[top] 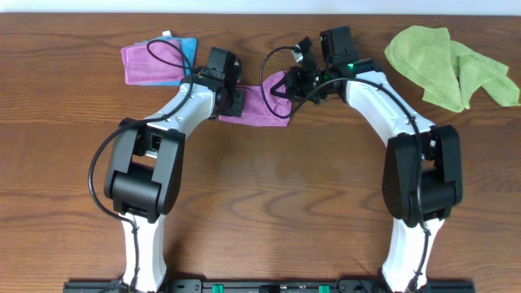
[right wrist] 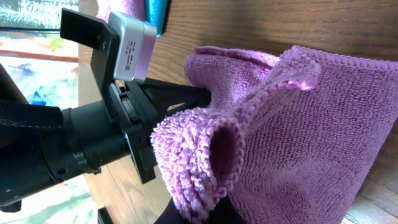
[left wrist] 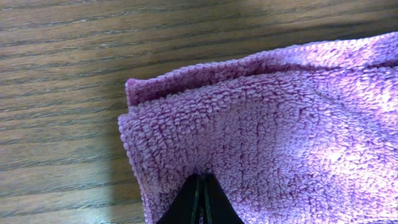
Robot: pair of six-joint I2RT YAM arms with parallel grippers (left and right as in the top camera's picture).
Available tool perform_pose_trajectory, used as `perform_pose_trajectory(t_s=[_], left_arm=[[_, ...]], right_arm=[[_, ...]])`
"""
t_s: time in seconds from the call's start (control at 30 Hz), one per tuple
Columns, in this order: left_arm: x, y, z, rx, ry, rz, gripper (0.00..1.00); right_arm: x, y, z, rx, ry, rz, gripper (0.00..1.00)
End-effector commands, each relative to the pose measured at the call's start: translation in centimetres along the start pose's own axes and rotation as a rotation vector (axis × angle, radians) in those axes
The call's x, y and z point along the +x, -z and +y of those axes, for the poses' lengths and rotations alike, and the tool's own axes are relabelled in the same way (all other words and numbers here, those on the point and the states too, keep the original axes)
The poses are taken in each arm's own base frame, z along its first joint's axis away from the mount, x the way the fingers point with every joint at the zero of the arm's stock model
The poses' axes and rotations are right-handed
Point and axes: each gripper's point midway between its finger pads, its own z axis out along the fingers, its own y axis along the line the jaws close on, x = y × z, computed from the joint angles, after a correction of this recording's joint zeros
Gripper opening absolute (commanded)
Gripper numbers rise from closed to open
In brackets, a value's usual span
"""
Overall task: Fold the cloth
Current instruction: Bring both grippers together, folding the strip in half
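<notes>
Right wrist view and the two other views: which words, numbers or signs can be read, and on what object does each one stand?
Silver camera box: lines of print on its side, too small and blurred to read.
Purple cloth: no print or tag shows.
Overhead and left wrist views: no text at all.

The purple cloth (top: 254,108) is fuzzy terry, doubled over in soft layers near the back middle of the worktop (top: 277,187). One hemmed edge is lifted and curls over; the rest lies flat.
</notes>
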Motion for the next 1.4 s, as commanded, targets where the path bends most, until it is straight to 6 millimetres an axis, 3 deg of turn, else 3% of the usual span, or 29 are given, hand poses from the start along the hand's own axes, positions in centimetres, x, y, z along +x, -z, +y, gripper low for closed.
perform_pose_trajectory(t_s=[0.0, 0.3, 0.7, 0.97, 1.1, 1.37], left_arm=[[1.1, -1.5, 0.1, 0.024, 0.028, 0.041, 0.06], [1.2, -1.6, 0.1, 0.025, 0.031, 0.044, 0.06], [1.3, -1.6, -0.2, 0.042, 0.046, 0.046, 0.06], [0.9, -1.3, -0.9, 0.084, 0.05, 0.036, 0.06], [0.0, -0.5, -0.6, 0.085, 0.058, 0.01, 0.05], [-3.1, 3.7, 0.7, 0.11, 0.104, -0.092, 0.05]], right_arm=[[-0.7, 0.9, 1.7, -0.015, 0.059, -0.025, 0.01], [-0.5, 0.6, 2.1, -0.019, 0.07, -0.021, 0.01], [0.2, -1.8, 3.8, 0.028, 0.151, -0.033, 0.01], [0.0, -2.4, 3.3, 0.106, 0.167, -0.059, 0.01], [-0.3, -2.2, 2.9, 0.119, 0.163, -0.069, 0.01], [-0.9, -1.9, 1.7, 0.194, 0.156, -0.104, 0.01]])
